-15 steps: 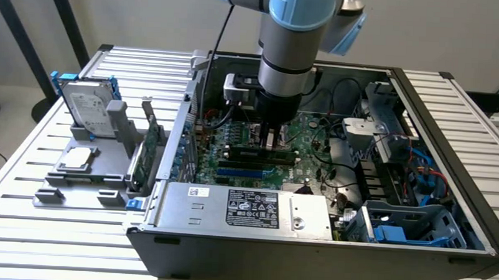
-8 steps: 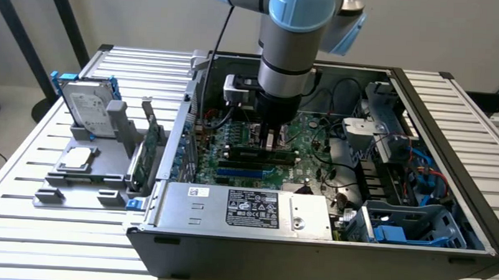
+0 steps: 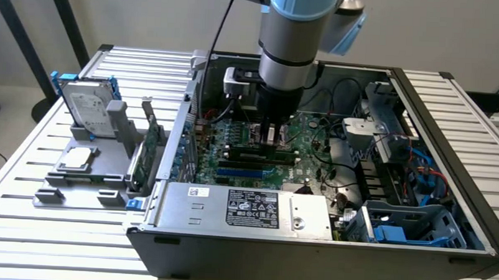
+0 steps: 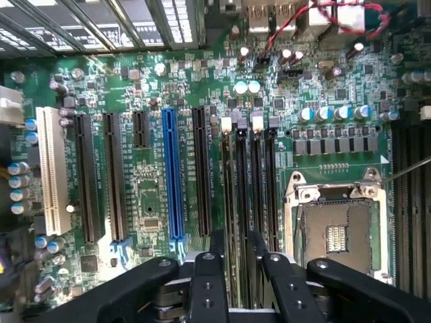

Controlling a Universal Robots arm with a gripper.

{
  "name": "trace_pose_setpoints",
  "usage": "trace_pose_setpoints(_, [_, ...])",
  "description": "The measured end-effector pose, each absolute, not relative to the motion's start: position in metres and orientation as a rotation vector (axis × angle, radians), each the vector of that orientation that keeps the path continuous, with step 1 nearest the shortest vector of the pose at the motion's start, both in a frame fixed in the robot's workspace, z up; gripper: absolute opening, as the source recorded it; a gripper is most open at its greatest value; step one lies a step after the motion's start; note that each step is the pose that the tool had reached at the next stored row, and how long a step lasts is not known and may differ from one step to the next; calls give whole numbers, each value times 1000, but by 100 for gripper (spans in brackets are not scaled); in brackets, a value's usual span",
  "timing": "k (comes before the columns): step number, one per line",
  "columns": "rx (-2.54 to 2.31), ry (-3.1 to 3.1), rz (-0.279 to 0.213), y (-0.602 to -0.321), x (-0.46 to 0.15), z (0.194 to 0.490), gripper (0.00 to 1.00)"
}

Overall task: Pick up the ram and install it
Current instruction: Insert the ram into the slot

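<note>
My gripper (image 3: 270,139) reaches down into the open computer case (image 3: 450,109) and hangs just above the green motherboard (image 3: 233,130). Its two black fingers (image 4: 215,252) stand apart, one on each side of a black memory slot. The ram (image 4: 235,192) shows edge-on as a thin strip standing in that slot, running away from the fingertips. Neither finger presses on it. In the exterior view the ram (image 3: 257,156) is a long dark stick lying along the slots right under the gripper.
Beside the ram are more memory slots (image 4: 271,195), the bare CPU socket (image 4: 333,232) and blue and black expansion slots (image 4: 170,175). Outside the case, at the exterior view's left, a grey rack (image 3: 91,172) carries a silver hard drive (image 3: 89,106) and a green expansion card (image 3: 154,146). The power supply (image 3: 247,208) fills the case's front.
</note>
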State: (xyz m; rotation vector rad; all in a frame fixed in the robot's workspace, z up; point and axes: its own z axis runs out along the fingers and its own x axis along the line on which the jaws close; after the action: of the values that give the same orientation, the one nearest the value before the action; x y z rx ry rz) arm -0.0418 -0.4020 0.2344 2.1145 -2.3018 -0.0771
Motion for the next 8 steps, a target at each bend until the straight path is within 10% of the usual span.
trace_pose_setpoints(8, [2114, -2302, -78, -402, -42, 247, 20])
